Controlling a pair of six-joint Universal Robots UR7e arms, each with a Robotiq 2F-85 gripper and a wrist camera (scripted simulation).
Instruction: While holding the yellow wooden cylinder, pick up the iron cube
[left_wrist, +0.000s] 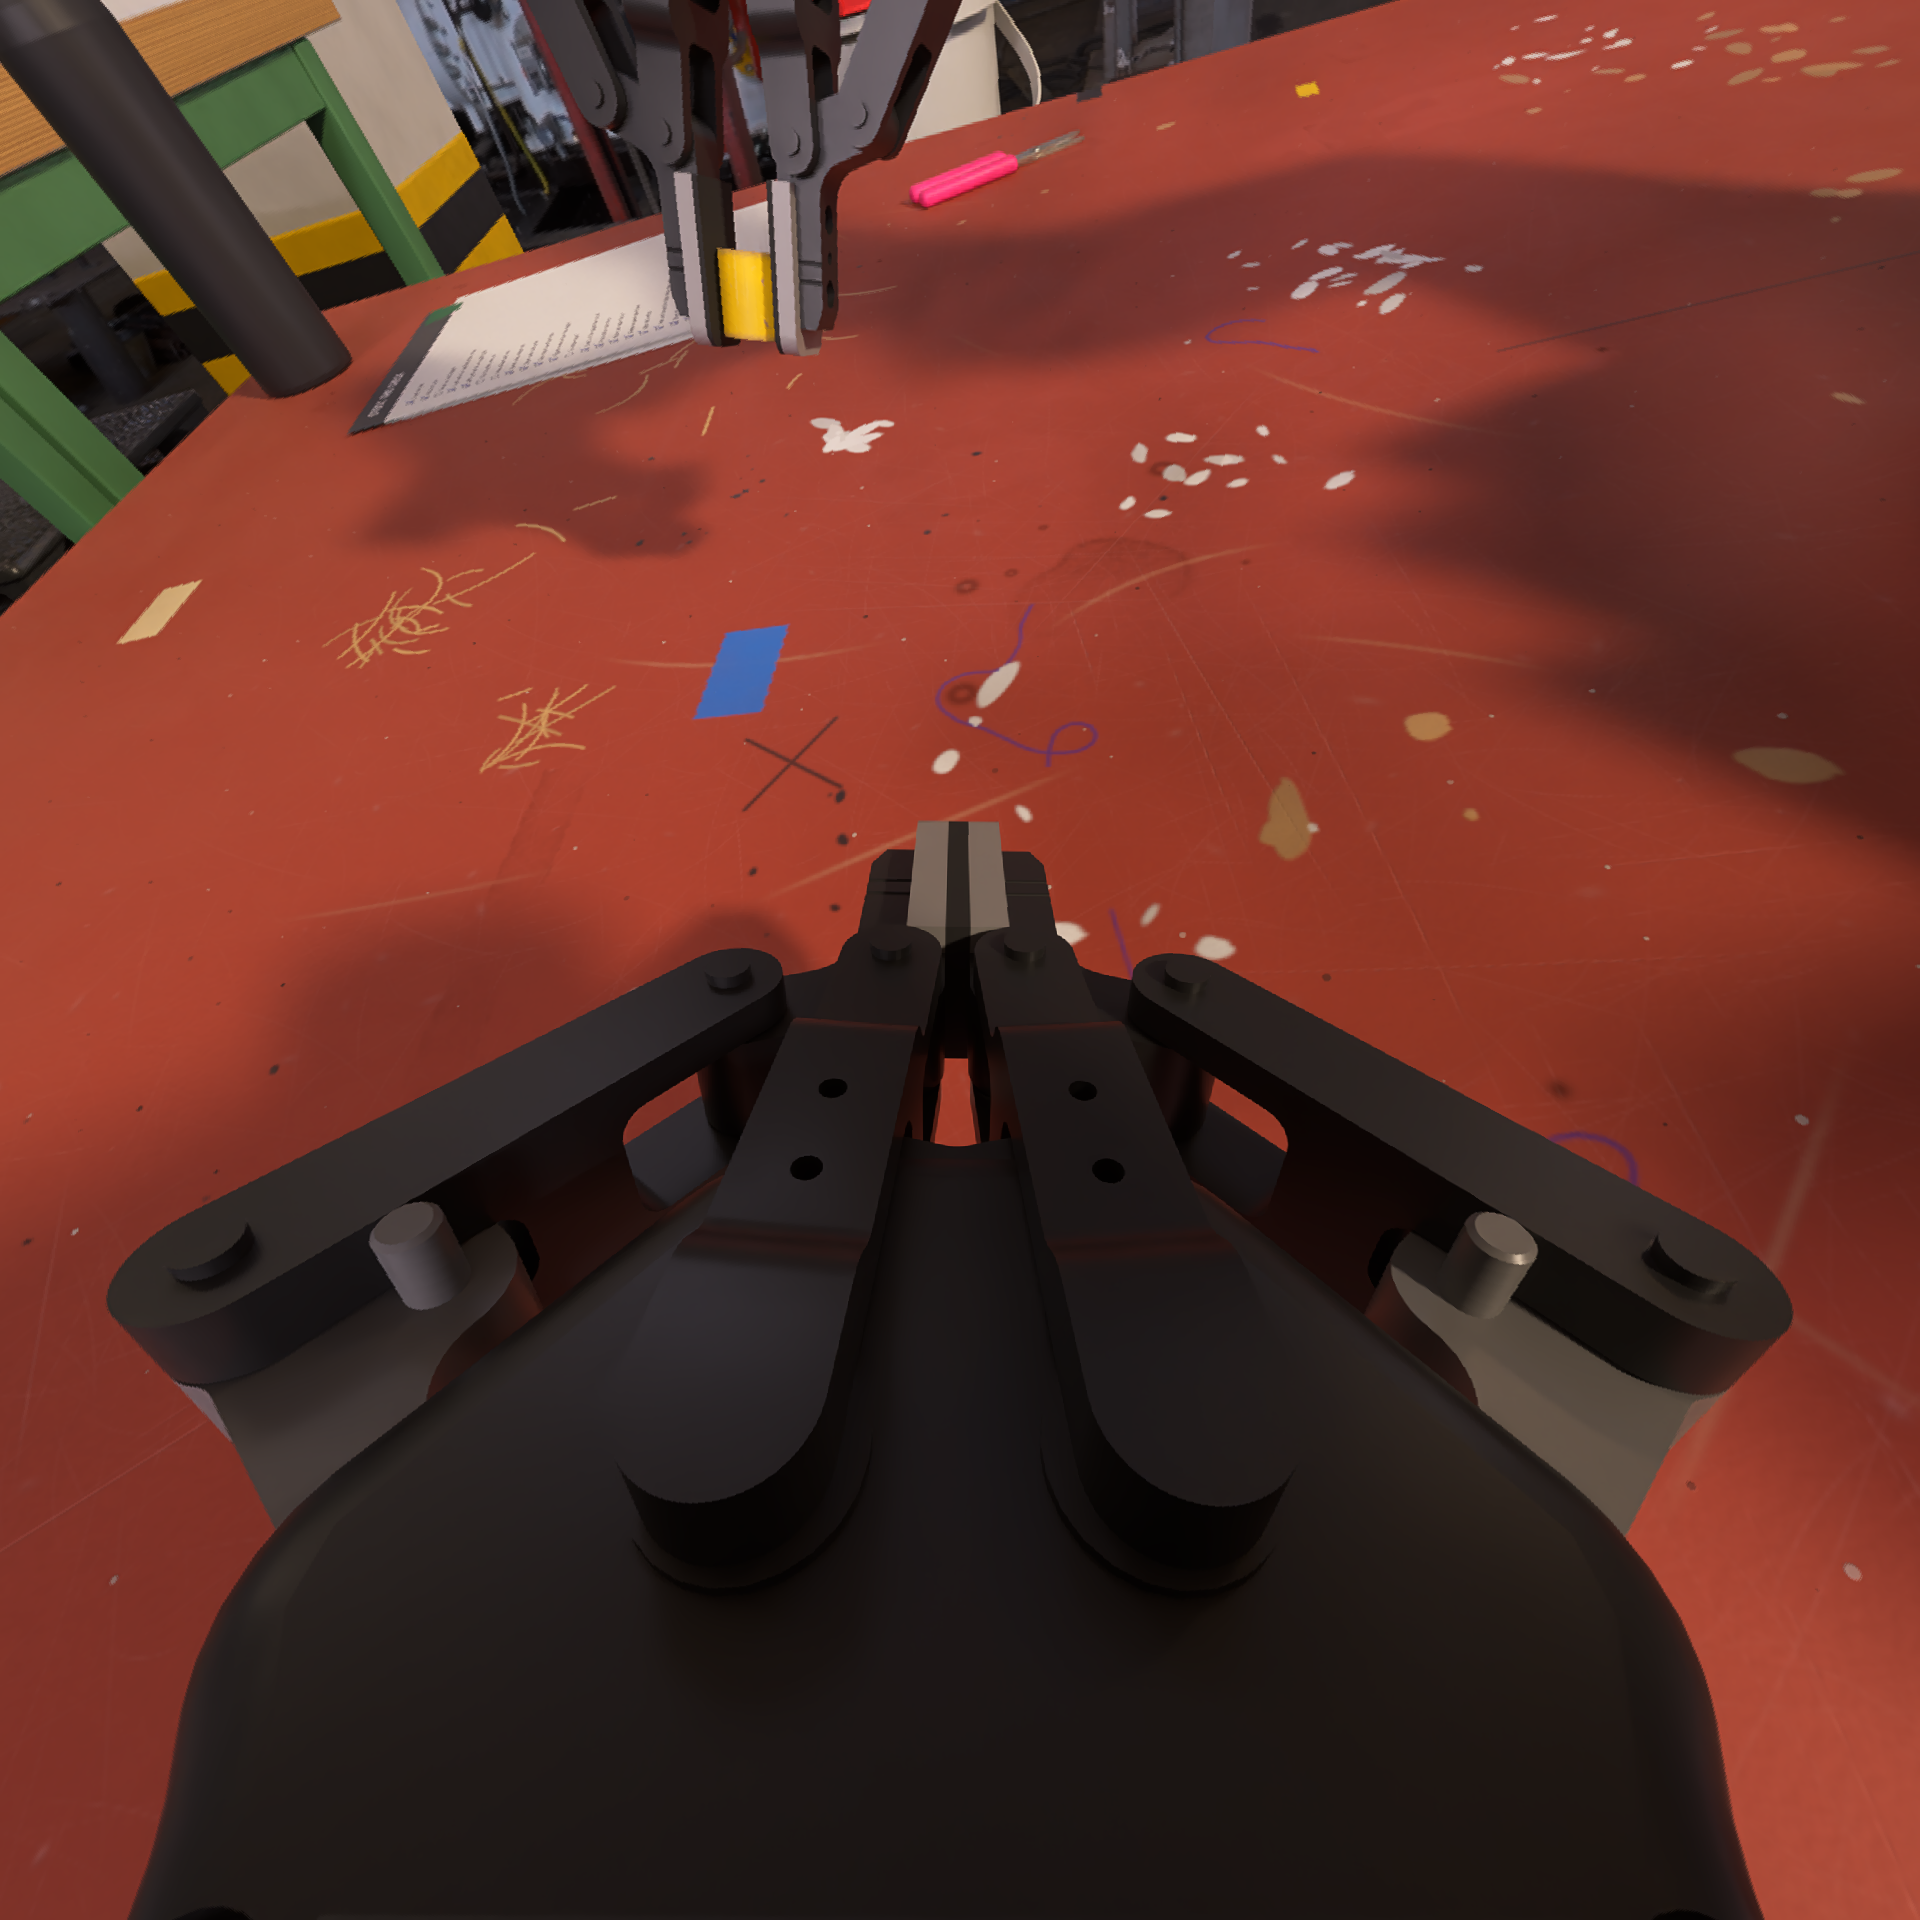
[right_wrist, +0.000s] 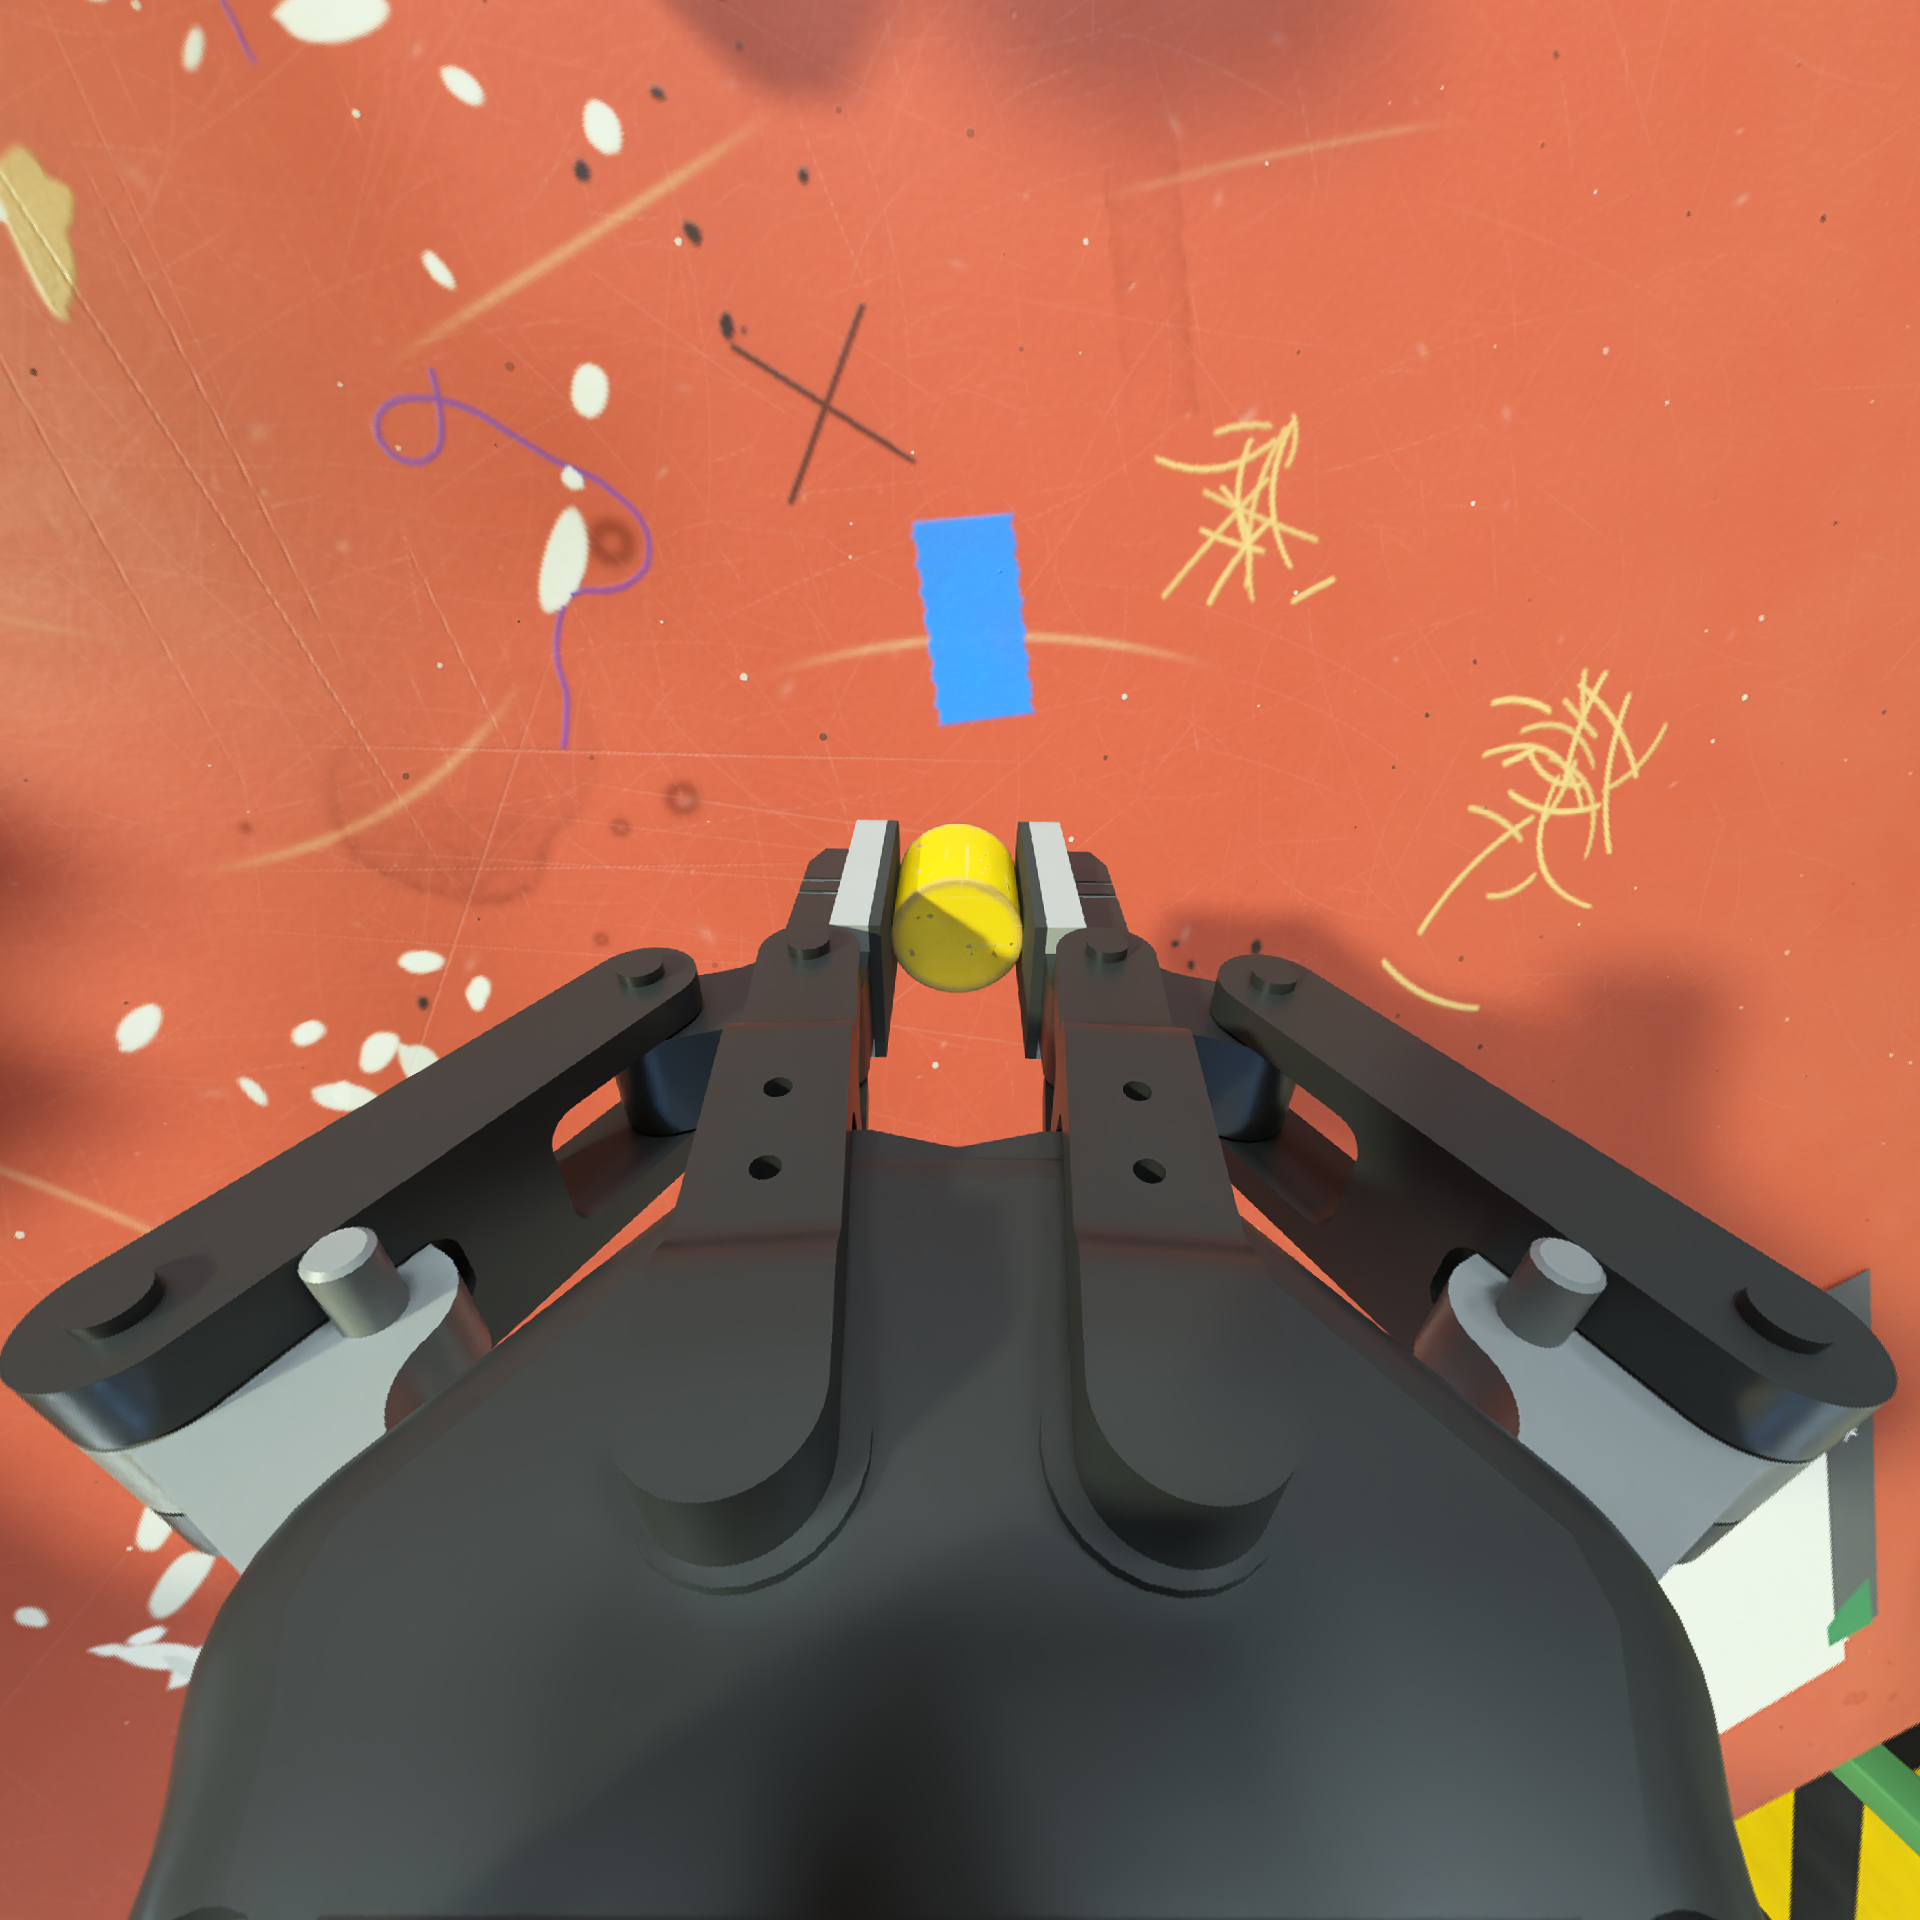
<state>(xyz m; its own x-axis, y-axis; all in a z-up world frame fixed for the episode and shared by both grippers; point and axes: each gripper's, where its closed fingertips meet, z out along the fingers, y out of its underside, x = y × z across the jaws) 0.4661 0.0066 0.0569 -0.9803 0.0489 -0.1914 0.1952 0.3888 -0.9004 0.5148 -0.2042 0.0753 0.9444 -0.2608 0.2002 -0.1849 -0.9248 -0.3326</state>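
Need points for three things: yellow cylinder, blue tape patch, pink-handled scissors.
yellow cylinder (right_wrist: 954, 906), right wrist view, on its round end face, between the right tool's pads.
blue tape patch (right_wrist: 972, 617), right wrist view, middle of the patch on the table.
pink-handled scissors (left_wrist: 961, 179), left wrist view, on the pink handle.

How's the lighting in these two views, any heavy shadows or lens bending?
Left wrist view: broad dark shadows across the red table, edges bowed by the wide lens. Right wrist view: brighter, soft shadows top and right; yellow cylinder unevenly lit in the right gripper.

A workshop: paint-spattered red table (left_wrist: 1351, 623), green-legged workbench (left_wrist: 260, 114), hazard-striped barrier (left_wrist: 343, 223).
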